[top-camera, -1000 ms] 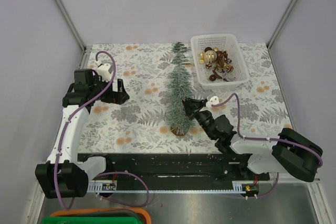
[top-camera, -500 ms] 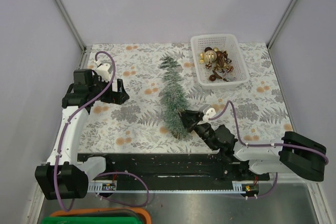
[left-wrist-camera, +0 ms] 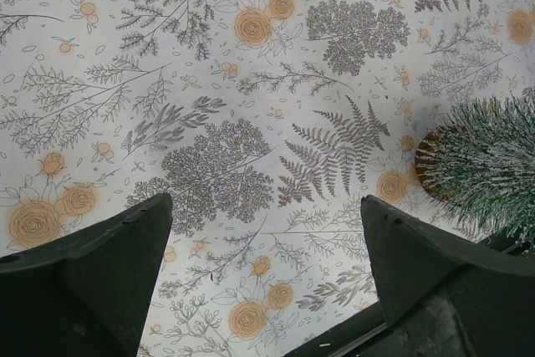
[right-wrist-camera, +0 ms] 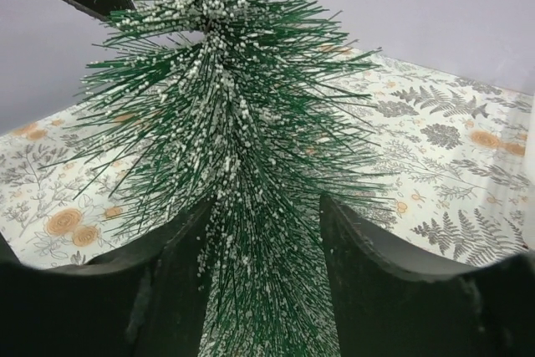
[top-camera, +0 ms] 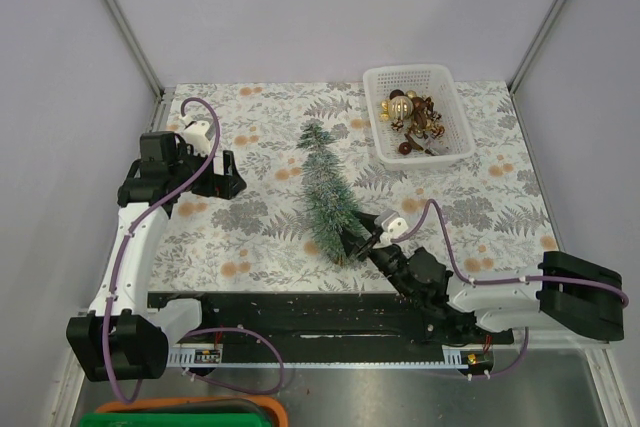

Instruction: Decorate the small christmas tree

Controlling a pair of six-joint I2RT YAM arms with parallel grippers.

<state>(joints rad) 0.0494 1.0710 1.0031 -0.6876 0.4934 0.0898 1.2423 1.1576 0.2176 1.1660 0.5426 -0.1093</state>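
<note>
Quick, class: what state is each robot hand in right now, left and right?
Left hand: open, holding nothing.
Right hand: half open, letting go of the small christmas tree.

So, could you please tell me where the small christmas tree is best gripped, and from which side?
Around the middle of the small christmas tree, well above its wooden base, coming from the near right, as the right gripper does now. A hold around the middle likely steadies the whole cone; the thin tip would probably bend.

Lab test booth: plain lilac walls [top-camera: 330,7], metal corner rails [top-camera: 121,19].
</note>
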